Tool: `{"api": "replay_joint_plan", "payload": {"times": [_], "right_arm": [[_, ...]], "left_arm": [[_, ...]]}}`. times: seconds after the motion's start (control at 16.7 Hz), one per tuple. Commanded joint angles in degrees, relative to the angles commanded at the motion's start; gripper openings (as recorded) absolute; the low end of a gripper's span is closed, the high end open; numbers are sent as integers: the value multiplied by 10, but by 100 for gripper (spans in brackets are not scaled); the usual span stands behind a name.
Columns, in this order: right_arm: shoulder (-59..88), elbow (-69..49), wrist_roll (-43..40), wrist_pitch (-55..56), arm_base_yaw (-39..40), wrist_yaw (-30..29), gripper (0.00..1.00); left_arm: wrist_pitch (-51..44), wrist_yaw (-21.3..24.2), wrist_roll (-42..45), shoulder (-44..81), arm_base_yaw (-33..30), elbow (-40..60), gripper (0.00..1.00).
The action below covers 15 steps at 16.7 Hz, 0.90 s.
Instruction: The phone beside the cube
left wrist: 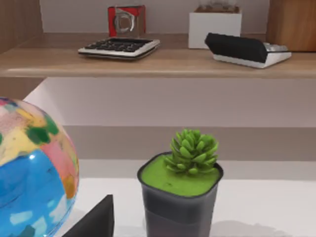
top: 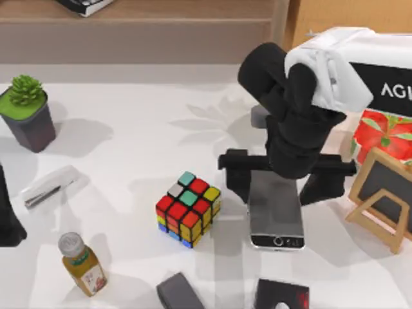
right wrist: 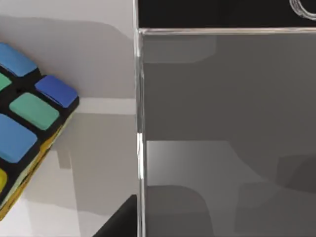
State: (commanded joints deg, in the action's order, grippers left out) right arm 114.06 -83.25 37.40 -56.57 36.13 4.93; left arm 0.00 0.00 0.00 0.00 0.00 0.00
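Note:
The phone (top: 277,215) is held flat above the white table, its home button toward the front edge. In the right wrist view its grey screen (right wrist: 227,128) shows close up. The cube (top: 188,209) stands just left of it, a narrow gap apart, and its blue and teal stickers (right wrist: 29,111) appear in the right wrist view. My right gripper (top: 280,183) is closed on the phone's far half, with one dark finger (right wrist: 121,222) against the phone's cube-side edge and the other against its right side. My left arm (top: 8,219) stays at the table's left edge.
A potted succulent (top: 27,109) stands far left. A juice bottle (top: 82,264) and a dark grey block (top: 180,293) are at the front. A wooden-framed chalkboard (top: 383,196) and a red box (top: 386,135) crowd the right. A colourful globe (left wrist: 29,173) is near my left wrist.

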Motion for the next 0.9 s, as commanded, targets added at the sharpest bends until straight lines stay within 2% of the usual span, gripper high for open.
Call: {"api": "replay_joint_plan", "payload": {"times": [0.48, 0.78, 0.9], "right_arm": [[17, 36, -11, 38, -9, -50, 0], [22, 41, -11, 39, -10, -52, 0], [22, 41, -11, 39, -10, -52, 15]], "left_arm": [[0, 0, 0, 0, 0, 0, 100], [0, 0, 0, 0, 0, 0, 100], [0, 0, 0, 0, 0, 0, 100]]}}
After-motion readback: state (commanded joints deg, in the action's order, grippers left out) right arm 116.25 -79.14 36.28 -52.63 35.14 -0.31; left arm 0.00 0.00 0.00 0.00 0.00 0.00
